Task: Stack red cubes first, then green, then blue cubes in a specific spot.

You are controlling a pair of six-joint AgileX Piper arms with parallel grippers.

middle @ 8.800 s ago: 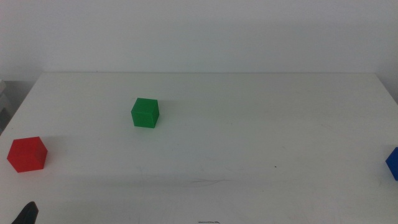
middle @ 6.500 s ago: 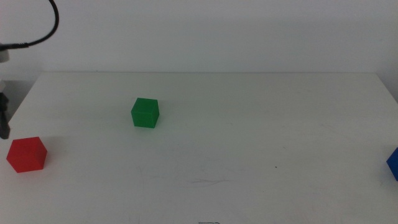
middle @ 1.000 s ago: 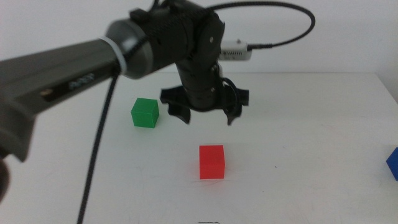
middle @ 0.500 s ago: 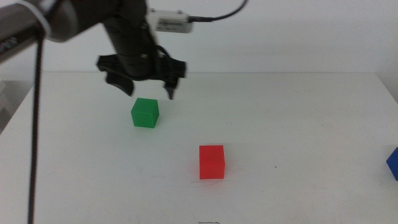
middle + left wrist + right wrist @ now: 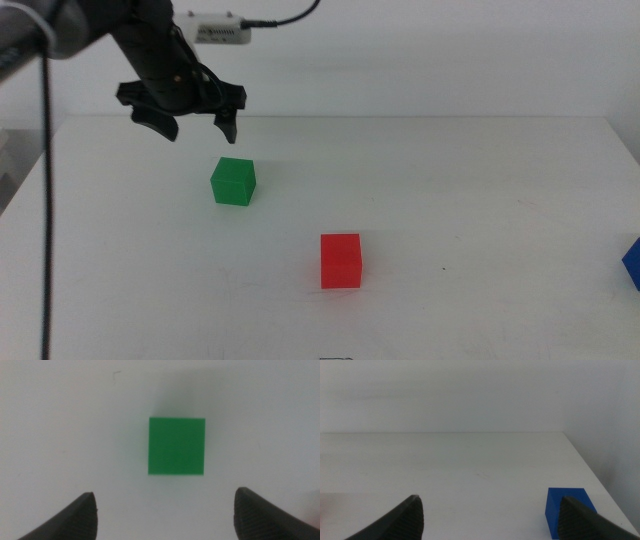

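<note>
The red cube [image 5: 340, 260] stands alone on the white tabletop near the middle front. Behind it and to the left sits the green cube [image 5: 233, 181], seen from straight above in the left wrist view [image 5: 176, 445]. My left gripper [image 5: 196, 125] hovers open in the air above and slightly behind the green cube, nothing between its jaws. At the table's right edge the blue cube [image 5: 631, 262] is partly cut off by the frame; the right wrist view shows the blue cube [image 5: 568, 505] partly hidden behind the right jaw. My right gripper [image 5: 490, 520] is open and empty, out of the middle view.
The left arm and its cable [image 5: 45, 200] reach in from the upper left. The table's back edge [image 5: 400, 118] meets a white wall.
The left gripper, having left the red cube at the middle front, has travelled left and back, from over the red cube to above the green one. No cube has moved in the last second.
</note>
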